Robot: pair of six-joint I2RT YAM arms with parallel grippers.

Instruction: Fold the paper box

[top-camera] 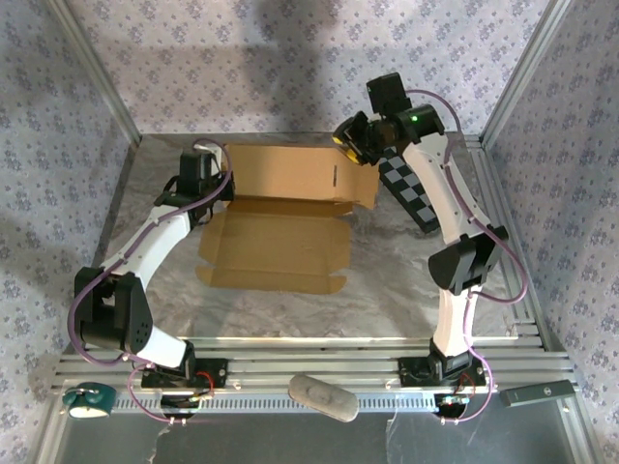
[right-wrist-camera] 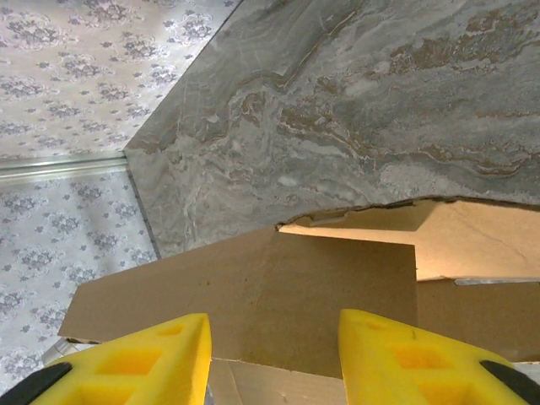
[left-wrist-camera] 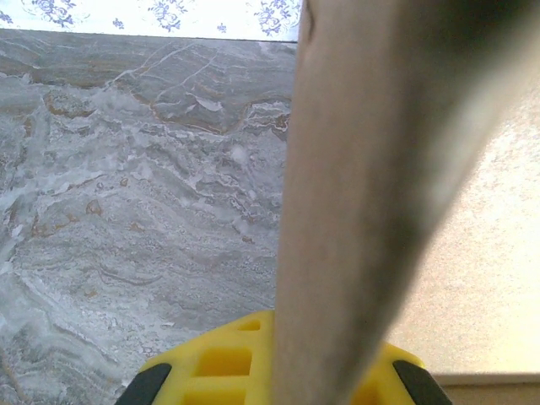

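Closest to the overhead lens, along the near rail: grey oblong object (top-camera: pixel 324 397), teal round thing (top-camera: pixel 87 401) far left, dark bar (top-camera: pixel 542 393) far right. Farther in, on the table (top-camera: pixel 387 290), paper box (top-camera: pixel 276 246) lying open, tan base panel flat, back panel tilted up toward the far wall. At that panel's left edge, left gripper (top-camera: pixel 201 180); at its upper right corner, right gripper (top-camera: pixel 351 143). Just right of the box, checkerboard panel (top-camera: pixel 411 193), slanting across the marbled surface.

From the left wrist: pinches a cardboard edge of the box, seen end-on and blurred, rising from between the yellow fingers (left-wrist-camera: pixel 215 363), which close tight on it. Grey veined tabletop to the left, pale cardboard face to the right.

From the right wrist: hovers with yellow tips well apart, clamping nothing. Brown flap face spanning the gap beyond them, wider than both tips; contact with it impossible to tell. Past that flap, another box panel with a lit inner face, then marbled surface and flowered wall.
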